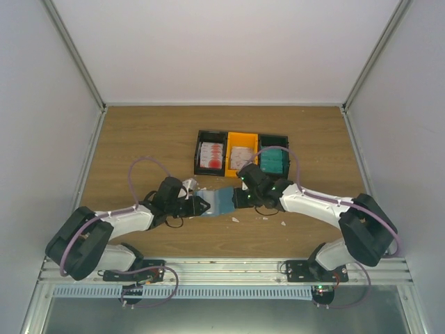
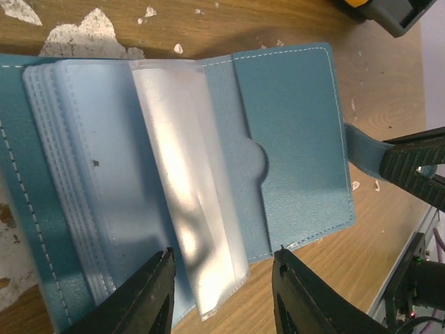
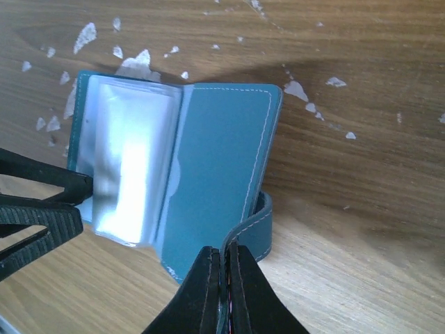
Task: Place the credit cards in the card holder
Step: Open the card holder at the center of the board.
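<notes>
The blue-teal card holder (image 1: 221, 200) lies open on the wooden table between my two grippers. Its clear plastic sleeves (image 2: 184, 188) are fanned up, and no card shows in them. My left gripper (image 2: 221, 282) is open, its fingers either side of the sleeves at the holder's near edge. My right gripper (image 3: 224, 261) is shut on the holder's closing strap (image 3: 259, 221), and it also shows in the left wrist view (image 2: 410, 167). The credit cards lie in bins behind: red-and-white cards (image 1: 211, 156), whitish cards (image 1: 241, 157) and teal-green cards (image 1: 274, 161).
Three small bins stand in a row behind the holder: black (image 1: 199, 149), orange (image 1: 241, 138) and black (image 1: 285, 142). Small white scraps (image 3: 87, 35) are scattered on the wood around the holder. White walls enclose the table on three sides.
</notes>
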